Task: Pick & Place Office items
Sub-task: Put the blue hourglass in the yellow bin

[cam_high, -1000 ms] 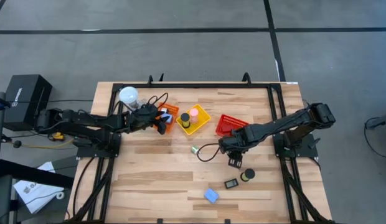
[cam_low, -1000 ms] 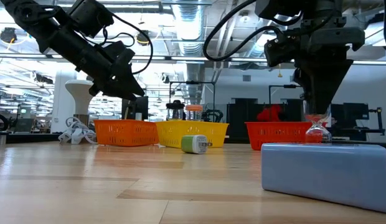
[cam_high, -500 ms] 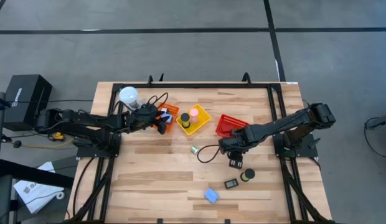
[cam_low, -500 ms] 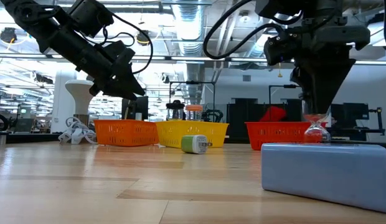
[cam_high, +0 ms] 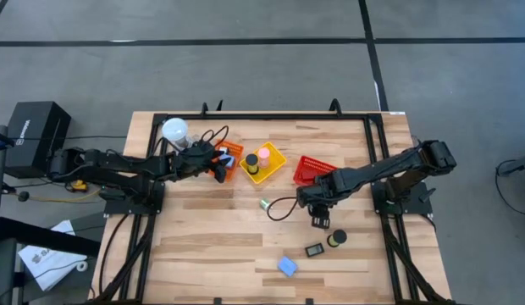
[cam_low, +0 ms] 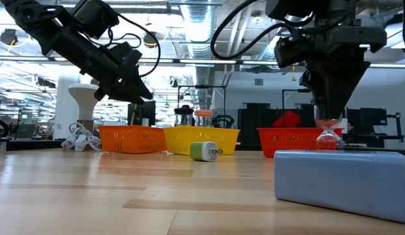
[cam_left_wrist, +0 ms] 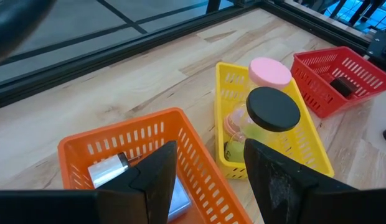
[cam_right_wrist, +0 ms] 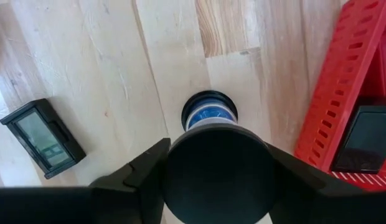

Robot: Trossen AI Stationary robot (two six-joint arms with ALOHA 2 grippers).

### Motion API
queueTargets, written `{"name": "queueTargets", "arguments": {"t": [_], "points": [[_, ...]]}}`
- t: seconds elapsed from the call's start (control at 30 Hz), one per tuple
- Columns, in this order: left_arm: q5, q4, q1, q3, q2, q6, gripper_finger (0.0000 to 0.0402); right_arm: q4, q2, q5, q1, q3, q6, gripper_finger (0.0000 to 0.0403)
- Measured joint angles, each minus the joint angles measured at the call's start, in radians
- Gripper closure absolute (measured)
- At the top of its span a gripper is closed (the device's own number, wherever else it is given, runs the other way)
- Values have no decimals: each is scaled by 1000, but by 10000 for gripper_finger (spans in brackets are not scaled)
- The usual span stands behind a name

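High view: a pale wooden plank table (cam_high: 203, 246) stands on grey floor, with a black box (cam_high: 34, 127) at the left edge. In the table's upper middle sit an orange mesh basket (cam_high: 232, 155), a yellow mesh basket (cam_high: 271, 163) and a red mesh basket (cam_high: 312, 168) in a row. A white round globe (cam_high: 174, 130) is left of them. The left gripper (cam_high: 218, 167) hangs at the orange basket. The right gripper (cam_high: 318, 217) is right of centre, below the red basket. A light-blue block (cam_high: 286, 266), a black flat rectangle with a display (cam_high: 314, 250) and a dark round cylinder (cam_high: 338, 239) lie at lower centre.

Low view: the light-blue block fills the lower right foreground. A small green-and-white cylinder (cam_low: 204, 151) lies before the yellow basket. Behind is a bright hall with ceiling pipes and lamps.

Left wrist view: the left claw is spread with nothing between its fingers (cam_left_wrist: 159, 180), above the orange basket. The yellow basket holds a pink-capped cylinder (cam_left_wrist: 269, 73) and a black-capped cylinder (cam_left_wrist: 272, 109).

Right wrist view: the right claw pinches a large black cylinder (cam_right_wrist: 218, 171) above bare planks, beside the red basket.
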Motion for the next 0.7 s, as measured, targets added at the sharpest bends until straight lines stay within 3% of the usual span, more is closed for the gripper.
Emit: {"name": "queueTargets", "arguments": {"t": [0.2, 0.4, 0.7], "points": [[0, 8, 0, 0, 0, 0, 221, 18, 0, 0, 2, 0, -29, 179], [0, 15, 0, 0, 0, 0, 221, 29, 0, 0, 2, 0, -32, 205], [0, 22, 0, 0, 0, 0, 221, 30, 0, 0, 17, 0, -44, 193]]}}
